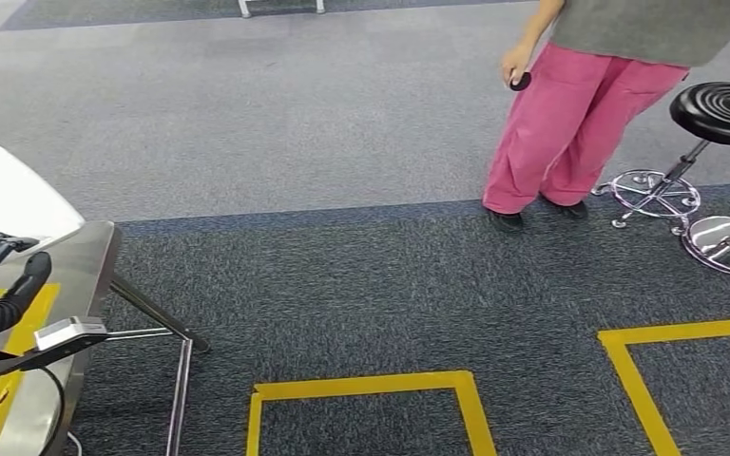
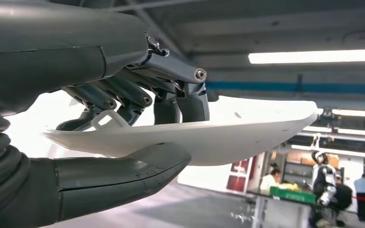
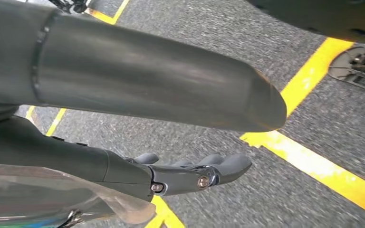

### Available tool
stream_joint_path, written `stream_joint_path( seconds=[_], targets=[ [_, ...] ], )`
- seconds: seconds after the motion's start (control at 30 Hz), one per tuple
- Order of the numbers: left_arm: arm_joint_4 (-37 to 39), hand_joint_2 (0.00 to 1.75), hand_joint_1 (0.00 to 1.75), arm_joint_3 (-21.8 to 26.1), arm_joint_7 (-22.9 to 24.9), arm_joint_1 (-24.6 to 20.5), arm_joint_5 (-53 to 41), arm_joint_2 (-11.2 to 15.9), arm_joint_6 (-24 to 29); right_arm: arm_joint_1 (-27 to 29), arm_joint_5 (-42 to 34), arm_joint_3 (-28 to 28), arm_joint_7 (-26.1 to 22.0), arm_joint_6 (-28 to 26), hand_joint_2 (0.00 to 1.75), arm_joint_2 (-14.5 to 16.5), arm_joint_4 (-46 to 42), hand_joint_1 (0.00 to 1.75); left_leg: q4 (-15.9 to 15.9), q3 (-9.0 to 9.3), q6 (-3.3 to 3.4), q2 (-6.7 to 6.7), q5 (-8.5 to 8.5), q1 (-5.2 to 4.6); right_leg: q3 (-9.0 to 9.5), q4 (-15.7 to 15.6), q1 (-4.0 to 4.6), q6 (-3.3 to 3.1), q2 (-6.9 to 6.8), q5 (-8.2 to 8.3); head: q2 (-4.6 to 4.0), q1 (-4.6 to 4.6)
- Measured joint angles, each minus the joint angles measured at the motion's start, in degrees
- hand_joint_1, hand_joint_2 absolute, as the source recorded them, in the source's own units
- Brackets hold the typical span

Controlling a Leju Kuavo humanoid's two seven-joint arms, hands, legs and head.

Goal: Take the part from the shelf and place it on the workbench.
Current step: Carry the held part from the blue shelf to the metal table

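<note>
Your left hand [image 2: 123, 128] is grasping the white part [image 2: 228, 133]: in the left wrist view its fingers [image 2: 180, 102] press on the upper face and the thumb lies under the lower one. In the head view that part [image 1: 5, 190] shows at the left edge, above the metal surface [image 1: 90, 271] in the lower left. Your right hand [image 3: 171, 175] hangs over the dark carpet [image 3: 209, 118] with its yellow tape lines [image 3: 313, 161], fingers [image 3: 228, 164] extended and apart, grasping nothing. A person in pink trousers [image 1: 570, 123] stands at the upper right beside a black stool [image 1: 722, 109].
</note>
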Motion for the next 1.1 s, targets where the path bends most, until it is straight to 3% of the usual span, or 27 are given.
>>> stream_joint_path(
  seconds=[0.03, 0.1, 0.43, 0.9, 1.03, 1.1],
  targets=[
    [-0.2, 1.75, 1.75, 0.0, -0.2, 0.0, 0.9, 0.0, -0.6, 0.0, 0.2, -0.2, 0.1, 0.0, 0.00, 0.0, -0.1, 0.00, -2.5, 1.19, 0.15, 0.15, 0.47, -0.08, -0.12, 0.1, 0.16, 0.07, -0.12, -0.12, 0.00, 0.03],
    [-0.5, 1.75, 1.75, 0.0, -0.4, 0.0, 2.2, -0.1, -1.8, 0.0, 0.5, -0.5, 0.4, 0.0, 0.00, 0.0, -0.2, 0.00, -3.9, 1.65, 0.06, 0.19, 0.29, -0.16, -0.42, 0.3, 0.37, 0.05, -0.24, -0.25, 0.00, 0.07],
    [-0.8, 1.75, 1.75, -0.1, -0.6, 0.1, 3.6, -0.3, -3.6, 0.2, 1.2, -1.5, 1.3, 0.2, 0.00, 0.0, -0.6, 0.00, -3.8, 1.57, 0.50, 0.15, 0.16, -0.38, -0.12, -0.5, 0.20, 0.72, -0.15, 0.25, 0.00, 0.10],
    [-0.8, 1.75, 1.75, -0.1, -0.7, 0.0, 3.4, -0.3, -4.0, 0.1, 1.3, -1.6, 1.3, 0.9, 0.00, 0.0, -0.7, 0.00, -3.7, 1.57, 0.71, 0.16, 0.20, -0.35, -0.13, -0.6, 0.24, 0.91, -0.17, 0.35, 0.00, 0.07],
    [-0.8, 1.75, 1.75, 0.0, -0.3, -0.1, 3.4, -0.2, -4.2, 0.0, 1.4, -1.9, 1.0, 1.4, 0.00, 0.0, -0.7, 0.00, -3.6, 1.54, 1.28, 0.16, -0.05, -0.60, -0.03, -0.7, 0.00, 1.28, -0.24, 0.36, 0.00, 0.05],
    [-0.9, 1.75, 1.75, 0.0, -0.3, -0.1, 3.3, -0.1, -4.3, 0.0, 1.4, -2.2, 0.9, 1.6, 0.00, 0.0, -0.7, 0.00, -4.1, 1.75, 1.76, 0.10, 0.03, -0.60, 0.12, -0.4, -0.08, 1.83, -0.27, 0.82, 0.00, 0.05]
  ],
)
